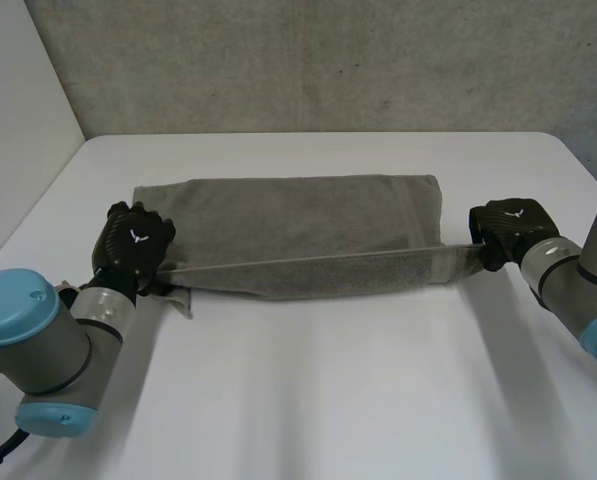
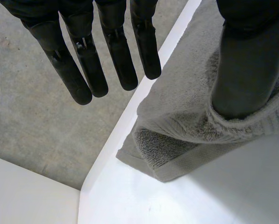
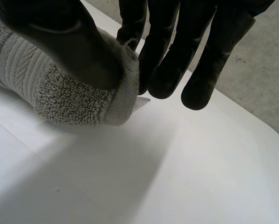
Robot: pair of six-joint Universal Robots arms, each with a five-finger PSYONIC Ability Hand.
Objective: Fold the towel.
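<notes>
Towel (image 1: 298,215), grey terry folded long, lies across the white bench (image 1: 328,400) in the head view, near edge taut between left hand (image 1: 130,245) and right hand (image 1: 508,228); in the left wrist view its corner drapes the thumb (image 2: 244,70), fingers (image 2: 116,56) straight and clear; in the right wrist view thumb and fingers (image 3: 167,70) pinch its end, contact half hidden.

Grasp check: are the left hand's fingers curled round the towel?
No: the left hand has straight fingers, clear of the towel over its thumb.
</notes>
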